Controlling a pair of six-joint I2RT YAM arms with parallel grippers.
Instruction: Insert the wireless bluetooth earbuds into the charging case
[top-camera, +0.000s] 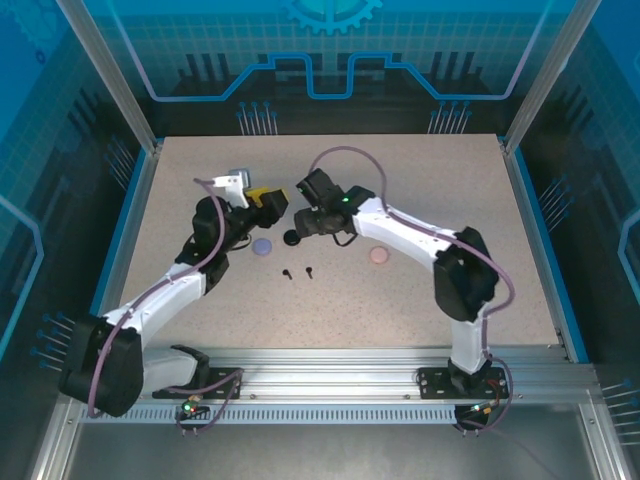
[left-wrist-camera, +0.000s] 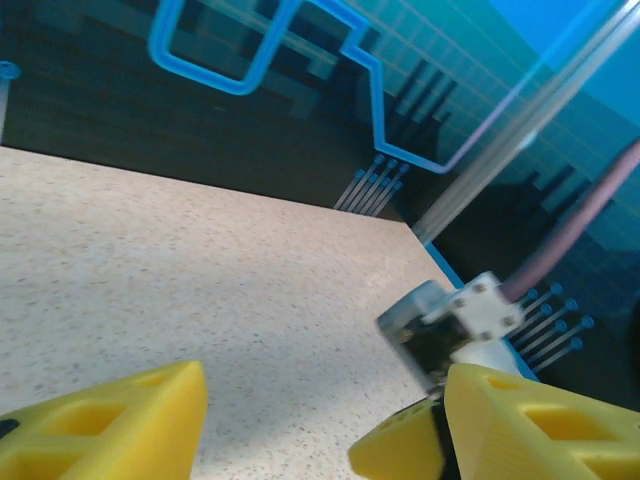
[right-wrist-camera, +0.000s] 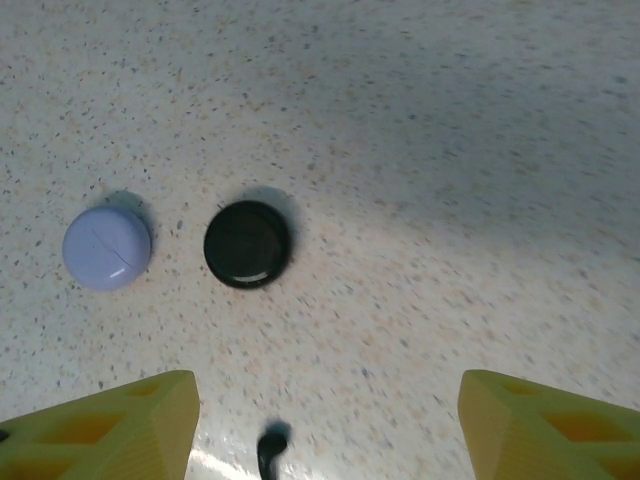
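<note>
From above: finds both arms meeting over the speckled surface (top-camera: 430, 180), left hand (top-camera: 270, 200) raised just beside right hand (top-camera: 303, 222). Places purple case (top-camera: 263, 246) and black case (top-camera: 292, 238) side by side beneath them, pink case (top-camera: 379, 256) well apart to the right. Leaves two black earbuds (top-camera: 287, 274) loose near the black case, toward the arm bases, touching no case.

From the left wrist: shows left hand (left-wrist-camera: 320, 430) released, yellow fingers (left-wrist-camera: 110, 425) spread, nothing between, aimed across bare surface (left-wrist-camera: 200, 270).

From the right wrist: looks down on purple case (right-wrist-camera: 107, 249) and black case (right-wrist-camera: 248, 244), both apparently lidded, contents hidden. Catches one black earbud (right-wrist-camera: 270, 450) on the surface below right hand (right-wrist-camera: 325, 430), likewise released and empty.

Probably calls for opening the black case first, then lowering squarely over an earbud, pinching lightly and seating it stem-down in its socket.
</note>
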